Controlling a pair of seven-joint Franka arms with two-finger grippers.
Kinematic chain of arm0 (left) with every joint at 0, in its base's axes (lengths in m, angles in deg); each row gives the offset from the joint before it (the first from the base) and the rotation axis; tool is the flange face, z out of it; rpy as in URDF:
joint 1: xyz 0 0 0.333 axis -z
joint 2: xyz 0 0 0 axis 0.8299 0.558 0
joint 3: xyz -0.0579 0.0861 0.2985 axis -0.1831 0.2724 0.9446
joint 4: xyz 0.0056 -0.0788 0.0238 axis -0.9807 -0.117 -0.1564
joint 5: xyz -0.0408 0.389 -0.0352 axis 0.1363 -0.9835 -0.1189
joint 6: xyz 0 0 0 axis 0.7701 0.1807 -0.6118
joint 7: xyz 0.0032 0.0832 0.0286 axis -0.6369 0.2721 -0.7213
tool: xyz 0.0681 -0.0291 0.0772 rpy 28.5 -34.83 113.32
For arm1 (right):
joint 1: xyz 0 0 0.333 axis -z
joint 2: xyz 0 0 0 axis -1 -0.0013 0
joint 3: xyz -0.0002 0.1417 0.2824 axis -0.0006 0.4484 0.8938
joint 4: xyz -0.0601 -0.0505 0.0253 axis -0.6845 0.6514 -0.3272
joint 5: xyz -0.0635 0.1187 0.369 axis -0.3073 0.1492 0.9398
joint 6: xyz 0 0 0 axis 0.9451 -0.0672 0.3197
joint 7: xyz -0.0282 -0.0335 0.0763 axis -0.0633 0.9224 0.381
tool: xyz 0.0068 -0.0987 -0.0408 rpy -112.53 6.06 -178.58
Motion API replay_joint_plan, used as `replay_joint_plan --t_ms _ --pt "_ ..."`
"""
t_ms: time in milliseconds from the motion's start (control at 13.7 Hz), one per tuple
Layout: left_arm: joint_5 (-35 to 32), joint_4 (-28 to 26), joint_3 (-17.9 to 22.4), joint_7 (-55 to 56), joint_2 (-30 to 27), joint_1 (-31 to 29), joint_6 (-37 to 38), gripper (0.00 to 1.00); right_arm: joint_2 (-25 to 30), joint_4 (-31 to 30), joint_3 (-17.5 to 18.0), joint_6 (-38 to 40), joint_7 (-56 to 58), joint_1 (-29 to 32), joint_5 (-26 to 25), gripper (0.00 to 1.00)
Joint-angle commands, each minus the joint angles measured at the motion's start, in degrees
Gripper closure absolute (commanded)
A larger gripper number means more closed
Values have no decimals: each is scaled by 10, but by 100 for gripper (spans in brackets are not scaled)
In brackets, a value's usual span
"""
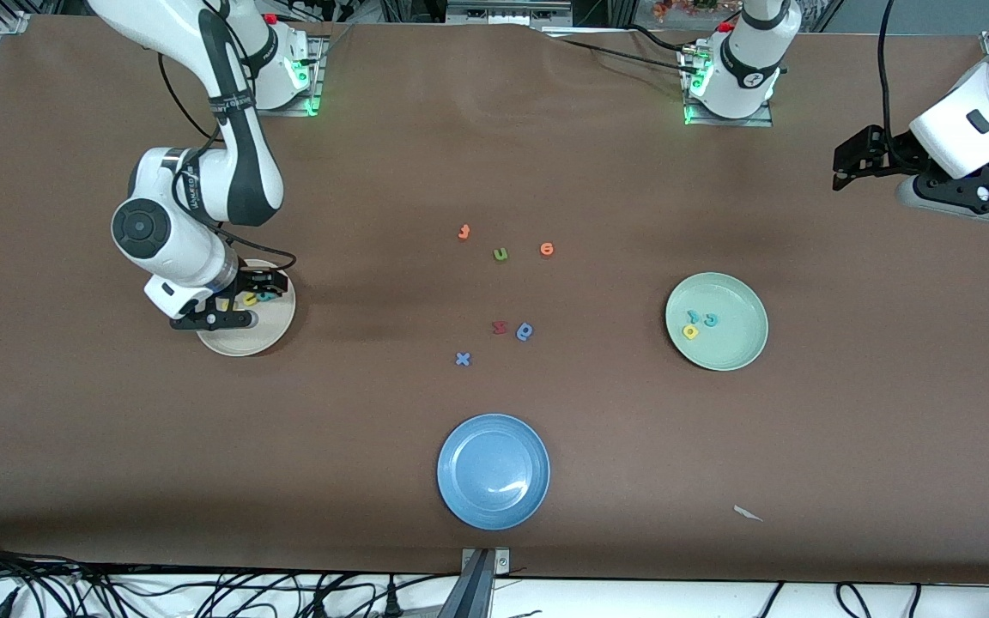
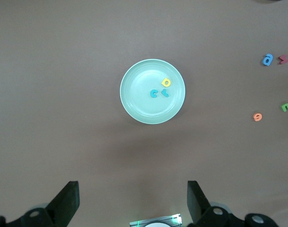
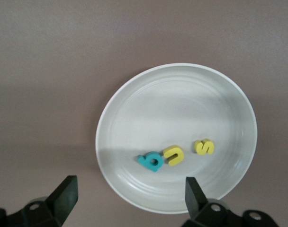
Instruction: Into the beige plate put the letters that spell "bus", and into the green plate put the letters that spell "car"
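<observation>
Beige plate [image 1: 245,342], toward the right arm's end of the bench: holding teal "b" [image 3: 151,161], yellow "u" [image 3: 174,155] and yellow "s" [image 3: 204,147], all lying loose.

Right gripper [image 3: 127,191]: hanging just over the beige plate, fingers [image 3: 193,191] spread, grasping nothing.

Green plate [image 1: 739,348], toward the left arm's end: holding teal "c" [image 2: 154,93], teal "r" [image 2: 165,92] and yellow "a" [image 2: 166,82].

Left gripper [image 2: 133,201]: waiting high over the bench, fingers released.

Blue plate [image 1: 460,498]: sitting nearest the front camera.

Mid-bench: stray letters lying scattered, among them a green "u" [image 1: 500,254].
</observation>
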Motion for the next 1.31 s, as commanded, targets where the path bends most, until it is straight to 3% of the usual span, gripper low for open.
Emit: replay_joint_plan --t_ms 0,146,219,365,511,584,876,1241 --pt "-8 9 -2 2 -2 2 12 0 13 24 3 49 -38 1 6 0" --pt "-9 9 -2 2 -2 2 12 0 15 61 11 110 -71 17 -3 0" --pt "-9 9 -1 2 -3 2 12 0 31 78 48 139 -89 58 -28 0" --pt "-9 9 -1 2 -3 2 12 0 86 85 167 168 -131 178 -140 0" --pt "-8 9 -2 2 -2 2 12 0 134 87 282 188 -137 302 -181 0" --pt "-9 9 -2 2 -3 2 12 0 160 87 308 193 -133 335 -193 0" --pt "-9 9 -1 2 -3 2 12 0 236 91 314 216 -90 368 -193 0" --pt "-9 9 -1 2 -3 2 12 0 241 195 331 304 -79 396 -160 0"
